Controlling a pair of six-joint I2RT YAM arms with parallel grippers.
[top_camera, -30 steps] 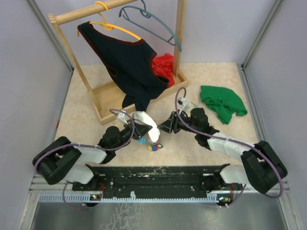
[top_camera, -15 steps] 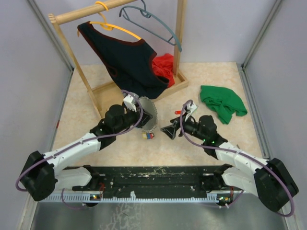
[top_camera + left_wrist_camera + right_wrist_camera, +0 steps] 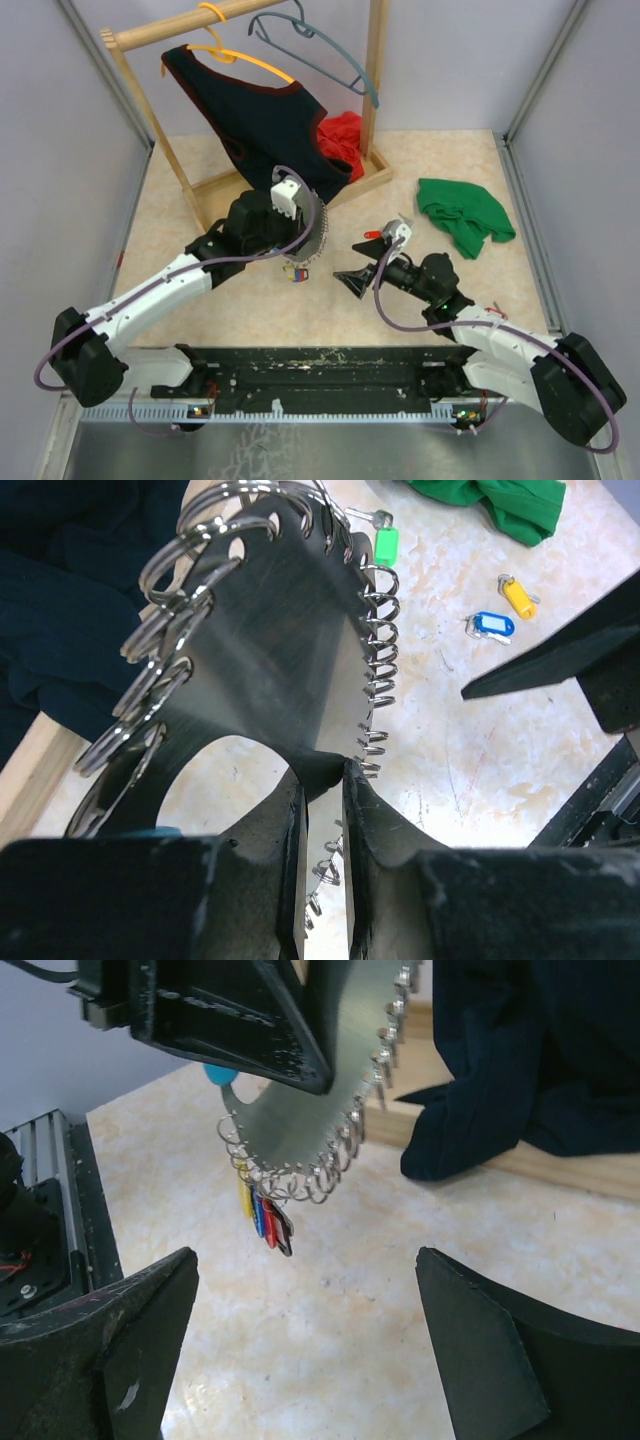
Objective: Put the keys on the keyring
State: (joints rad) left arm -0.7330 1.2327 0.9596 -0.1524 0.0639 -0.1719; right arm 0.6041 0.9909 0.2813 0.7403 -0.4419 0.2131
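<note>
**Right hand just let go, keyring swung out toward the rack**

Heads up: in the last second your left arm has stretched out from near the bases and carried the keyring (image 3: 312, 235) up and away. It's now held up just in front of the clothes rack (image 3: 375, 80) and the dark top (image 3: 260, 120). Your left gripper (image 3: 322, 780) is pinched tight on the edge of the cutout in that grey plate rimmed with split rings.

A second ago your right gripper (image 3: 305, 1330) was partly closed and right up against the plate. Now its fingers are spread wide with nothing between them, and it sits apart from the plate, well above the table (image 3: 200, 270).

A little bunch of dangling keys (image 3: 265, 1215) with yellow, blue and red tags hangs off the lower rings, so I'd guess the last key went on fine. Still loose on the table are a green key (image 3: 385, 545), a yellow key (image 3: 518, 595) and a blue key (image 3: 492, 625). Looks to me like your right hand is free to go fetch one of those next.
</note>
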